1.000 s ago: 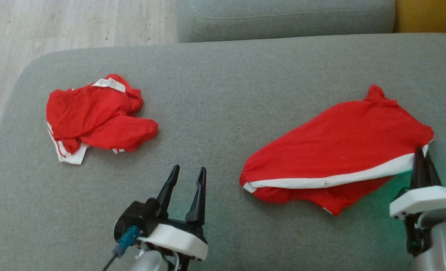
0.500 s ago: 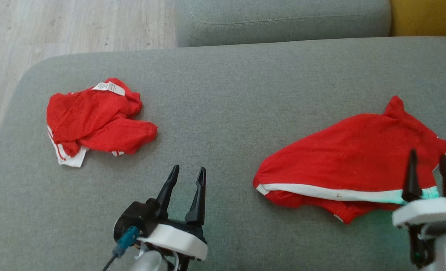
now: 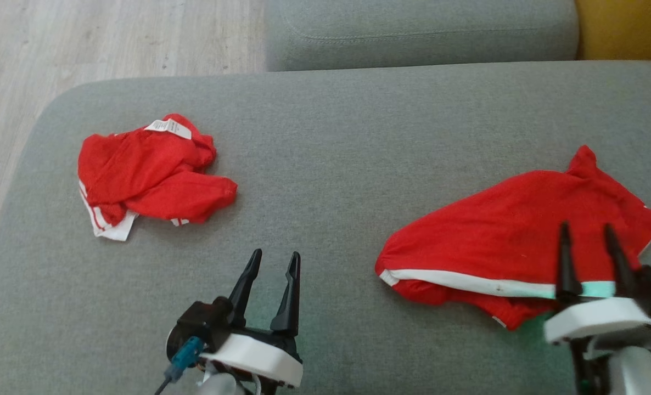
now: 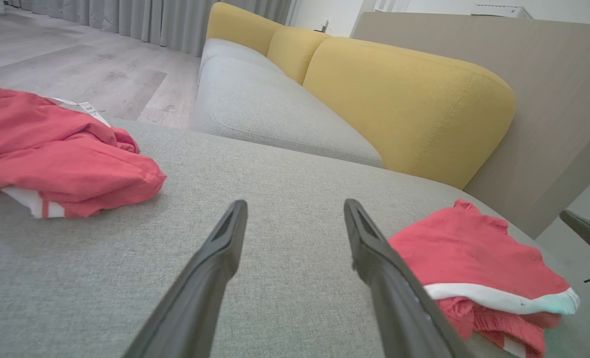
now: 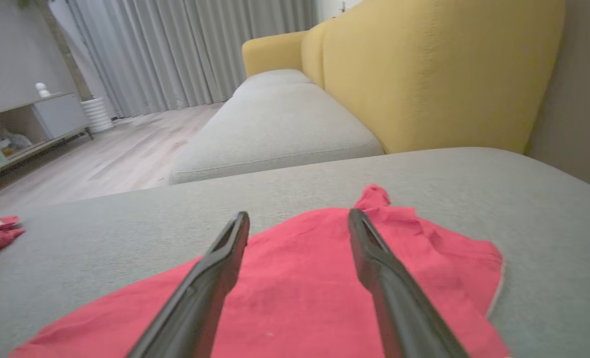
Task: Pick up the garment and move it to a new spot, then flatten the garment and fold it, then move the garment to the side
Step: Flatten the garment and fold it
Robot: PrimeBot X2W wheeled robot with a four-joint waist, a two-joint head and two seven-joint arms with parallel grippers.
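Observation:
A folded red garment [image 3: 517,241] with a white band lies on the right of the grey sofa cushion [image 3: 325,142]; it also appears as the garment [image 4: 474,268] at the right of the left wrist view and the garment [image 5: 300,283] under the fingers in the right wrist view. My right gripper [image 3: 586,230] stands open above its near edge, with nothing between its fingers. A second, crumpled red garment [image 3: 150,173] with a white label lies at the left. My left gripper [image 3: 273,258] is open over bare cushion between the two, holding nothing.
The cushion's rounded left edge drops to a wooden floor [image 3: 84,38]. Another grey seat cushion [image 3: 419,27] and yellow backrests [image 4: 404,99] lie beyond. A low cabinet [image 5: 21,124] and curtains [image 5: 175,54] stand across the room.
My right gripper has opened and let go of the folded garment's corner, which now lies flat on the cushion. The left gripper has stayed put. The head camera has shifted slightly.

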